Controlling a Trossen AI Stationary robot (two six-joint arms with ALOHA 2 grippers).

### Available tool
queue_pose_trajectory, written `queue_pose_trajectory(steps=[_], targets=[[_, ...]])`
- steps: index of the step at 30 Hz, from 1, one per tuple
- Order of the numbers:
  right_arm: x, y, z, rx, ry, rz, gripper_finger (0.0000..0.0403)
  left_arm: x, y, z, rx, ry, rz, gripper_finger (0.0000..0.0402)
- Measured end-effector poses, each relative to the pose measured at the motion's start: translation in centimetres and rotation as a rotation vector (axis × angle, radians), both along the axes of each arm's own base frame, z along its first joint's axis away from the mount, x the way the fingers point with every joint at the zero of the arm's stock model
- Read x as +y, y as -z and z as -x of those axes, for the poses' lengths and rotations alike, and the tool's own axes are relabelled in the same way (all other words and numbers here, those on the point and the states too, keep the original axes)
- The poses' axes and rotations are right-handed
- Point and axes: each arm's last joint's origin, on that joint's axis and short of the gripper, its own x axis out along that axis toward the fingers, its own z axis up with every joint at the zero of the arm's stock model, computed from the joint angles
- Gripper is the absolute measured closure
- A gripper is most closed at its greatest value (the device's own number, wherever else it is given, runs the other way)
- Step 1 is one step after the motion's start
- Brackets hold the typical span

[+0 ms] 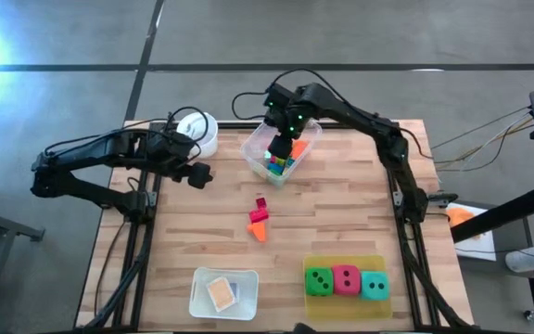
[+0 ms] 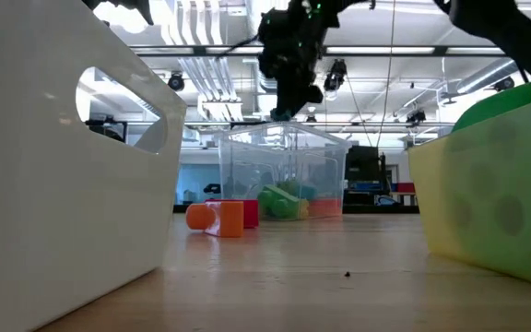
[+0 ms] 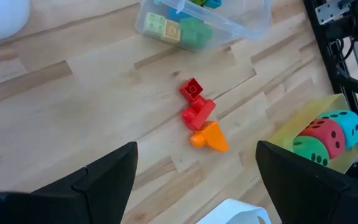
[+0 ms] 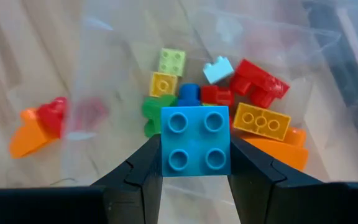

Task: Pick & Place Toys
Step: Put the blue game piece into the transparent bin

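My right gripper (image 1: 282, 148) hangs over the clear tub (image 1: 306, 139) at the table's far middle, shut on a blue four-stud block (image 4: 196, 140). Several blocks in red, yellow, green, orange and pale blue lie on the tub's bottom (image 4: 253, 118). Two red blocks (image 1: 260, 210) and an orange block (image 1: 260, 232) lie on the wood at mid-table. My left gripper (image 1: 198, 174) stands open above the table's far left, with nothing between its fingers (image 3: 110, 180). My right gripper pinches the blue block by two opposite sides (image 4: 165, 149) between its two fingers (image 4: 138, 177). The fingers point steeply down from above. The block's studs face up toward the wrist. It is lifted clear, above the blocks in the tub.
A white cup (image 1: 197, 133) stands at the far left, beside my left arm. A yellow tray (image 1: 346, 306) at the front right holds green, red and teal dice (image 1: 346, 278). A white tray (image 1: 202, 276) at the front middle holds a flat tile (image 1: 221, 293).
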Motion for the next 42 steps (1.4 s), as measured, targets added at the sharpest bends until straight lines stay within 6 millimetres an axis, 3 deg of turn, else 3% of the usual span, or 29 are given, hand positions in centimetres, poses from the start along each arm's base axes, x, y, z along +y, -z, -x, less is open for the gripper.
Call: queue_pose_trajectory(steps=[11,22,32,42], targets=[[-1.7,5.3,-1.6,0.113,-0.006,-0.044,0.0267,0.1,0.0,0.0,0.005,0.007,-0.025,0.0073],[-2.5,8.0,-2.6,0.136,0.039,-0.068,0.0267,0.1,0.0,0.0,0.008,0.003,-0.042,0.0073],[-2.5,11.1,-2.1,0.201,0.054,-0.103,0.0267,0.1,0.0,0.0,0.008,0.003,-0.042,0.0073],[-2.6,11.5,-2.3,0.152,0.069,-0.082,0.0268,0.1,0.0,0.0,0.008,0.003,-0.042,0.0073]])
